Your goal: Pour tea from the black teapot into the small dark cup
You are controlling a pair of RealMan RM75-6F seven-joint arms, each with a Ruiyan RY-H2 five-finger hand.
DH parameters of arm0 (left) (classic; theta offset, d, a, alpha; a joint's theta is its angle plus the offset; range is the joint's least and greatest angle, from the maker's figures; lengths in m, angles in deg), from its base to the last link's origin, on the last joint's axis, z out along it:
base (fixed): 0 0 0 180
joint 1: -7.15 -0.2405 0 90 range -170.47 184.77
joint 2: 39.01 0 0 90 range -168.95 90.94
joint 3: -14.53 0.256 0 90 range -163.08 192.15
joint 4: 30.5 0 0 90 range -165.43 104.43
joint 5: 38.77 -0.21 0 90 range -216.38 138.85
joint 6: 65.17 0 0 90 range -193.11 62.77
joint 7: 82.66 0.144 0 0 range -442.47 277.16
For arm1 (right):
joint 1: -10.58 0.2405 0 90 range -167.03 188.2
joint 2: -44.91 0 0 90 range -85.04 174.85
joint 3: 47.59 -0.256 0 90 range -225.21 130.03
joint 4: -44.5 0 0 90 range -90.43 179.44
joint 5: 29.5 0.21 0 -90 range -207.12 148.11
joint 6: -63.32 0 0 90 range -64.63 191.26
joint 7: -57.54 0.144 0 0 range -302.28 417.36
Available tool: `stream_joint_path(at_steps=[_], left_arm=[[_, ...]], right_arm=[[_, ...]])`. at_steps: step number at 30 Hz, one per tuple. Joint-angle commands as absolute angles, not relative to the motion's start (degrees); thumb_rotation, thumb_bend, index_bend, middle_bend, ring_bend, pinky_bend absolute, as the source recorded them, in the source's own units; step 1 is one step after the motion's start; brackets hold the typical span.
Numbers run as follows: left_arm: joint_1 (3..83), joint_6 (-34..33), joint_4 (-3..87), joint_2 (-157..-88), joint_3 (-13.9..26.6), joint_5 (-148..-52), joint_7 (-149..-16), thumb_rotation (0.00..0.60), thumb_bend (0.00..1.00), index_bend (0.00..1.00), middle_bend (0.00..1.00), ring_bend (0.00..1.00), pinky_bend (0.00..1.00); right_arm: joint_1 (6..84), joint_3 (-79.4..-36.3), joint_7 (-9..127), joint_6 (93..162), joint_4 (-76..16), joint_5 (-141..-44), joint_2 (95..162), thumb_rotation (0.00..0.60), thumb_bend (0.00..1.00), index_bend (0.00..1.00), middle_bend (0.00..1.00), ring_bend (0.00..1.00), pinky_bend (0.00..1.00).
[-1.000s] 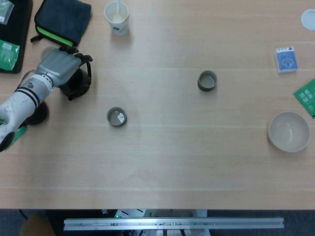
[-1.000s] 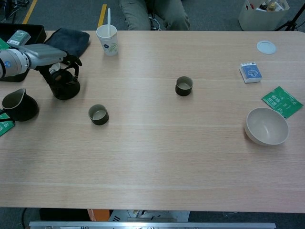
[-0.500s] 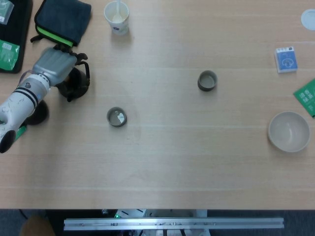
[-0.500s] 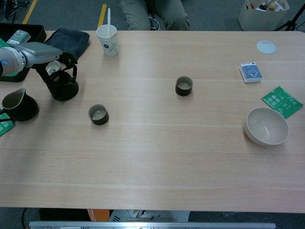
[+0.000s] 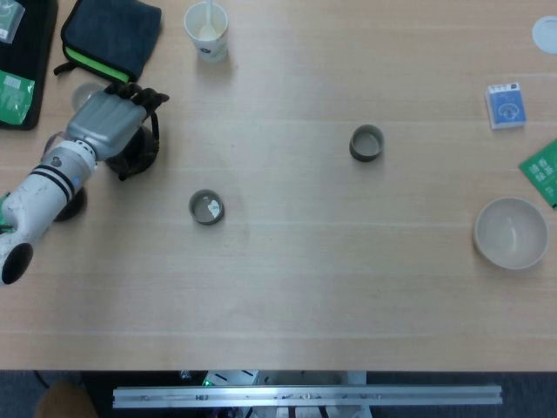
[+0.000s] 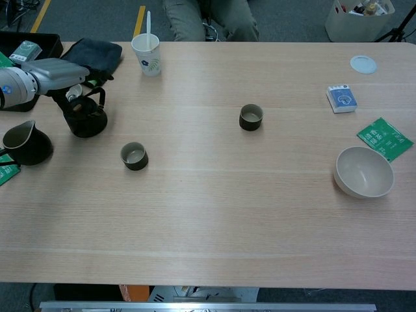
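Observation:
The black teapot (image 5: 137,150) (image 6: 84,117) stands on the table's left side, its arched handle upright. My left hand (image 5: 109,124) (image 6: 60,71) is over the top of it, dark fingers stretched out open near the handle, not gripping it. One small dark cup (image 5: 206,207) (image 6: 134,156) sits to the right of and nearer than the teapot. A second small dark cup (image 5: 366,143) (image 6: 251,117) stands near the table's middle. My right hand appears in neither view.
A black pitcher (image 6: 23,143) stands left of the teapot, under my forearm. Behind it are a dark pouch (image 5: 111,35) and a paper cup (image 5: 207,30). On the right lie a beige bowl (image 5: 511,232), a blue box (image 5: 505,105) and a green packet (image 5: 544,170).
My left hand has shifted slightly back to the right over the teapot after drifting left. The teapot and both cups have stayed in place.

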State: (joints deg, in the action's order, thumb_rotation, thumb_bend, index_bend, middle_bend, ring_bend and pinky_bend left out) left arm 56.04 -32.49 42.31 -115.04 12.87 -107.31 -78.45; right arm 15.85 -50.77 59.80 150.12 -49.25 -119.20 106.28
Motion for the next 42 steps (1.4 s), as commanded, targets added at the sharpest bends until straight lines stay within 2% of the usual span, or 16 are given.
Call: stream_joint_path(at_steps=[1,14,30,37,42], left_arm=[[56.1,-32.0,41.6,-116.2,12.6,-108.0,-78.7,0.6,0.24,0.0,0.02,0.01,0.1],[57.5,-31.4,36.7,-121.0,10.1,-106.5,-78.7,0.6,0.24,0.0,0.0,0.0,0.1],[59.3,-34.6,25.9,-125.2,7.0,-94.5,-74.4,0.6,0.24,0.0,0.01,0.0,0.1],[59.0,-37.2,30.3,-121.4,7.0,-90.9,-74.6,0.6,0.24,0.0,0.04,0.0,0.1],[59.3,-38.7,36.0,-117.0,8.7,-91.4,-73.7,0.6,0.24,0.0,0.07,0.01,0.1]], right_arm=[[15.6,-50.7,60.1,150.4,-49.1,-119.1,106.1,0.6,0.21,0.26,0.29,0.21,0.31],[15.1,-50.6,61.4,150.5,-48.0,-118.8,106.3,0.6,0.21,0.26,0.29,0.21,0.31],[14.6,-50.6,61.5,150.8,-48.0,-118.8,106.4,0.6,0.21,0.26,0.29,0.21,0.31],[14.6,-50.6,61.5,150.8,-48.1,-118.9,106.4,0.6,0.21,0.26,0.29,0.21,0.31],[14.7,-50.5,61.5,150.7,-48.1,-119.2,106.4,0.6,0.21,0.26,0.29,0.21,0.31]])
